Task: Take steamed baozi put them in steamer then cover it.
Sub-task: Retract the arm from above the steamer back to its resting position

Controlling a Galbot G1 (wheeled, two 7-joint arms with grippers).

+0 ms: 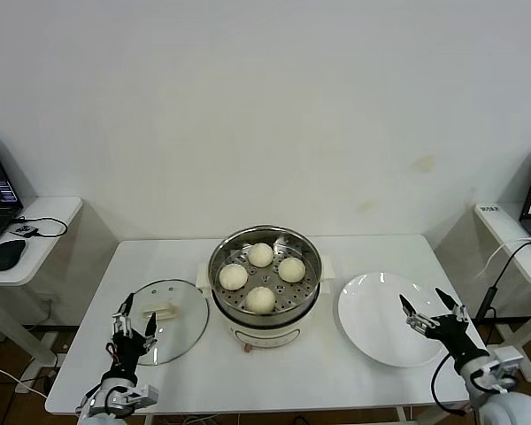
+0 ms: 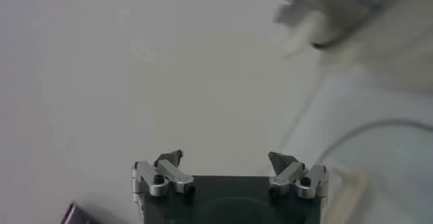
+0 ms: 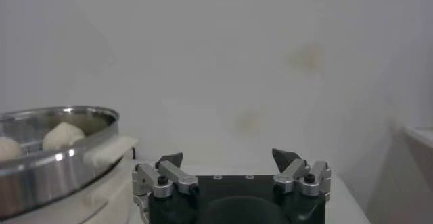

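A: Where's the baozi point(image 1: 261, 276)?
B: All 4 sit in the steamer point(image 1: 265, 279), on its perforated tray. Smooth, round, cream-white; one each toward back, left, right, front, slightly apart.
A: Steamer itself?
B: Round shiny steel pot on a white base, upright, mid-bench, uncovered.
A: And the cover point(image 1: 171, 320)?
B: Clear glass w/ metal rim and cream bar handle, lying flat on the bench just beside the steamer's left side.
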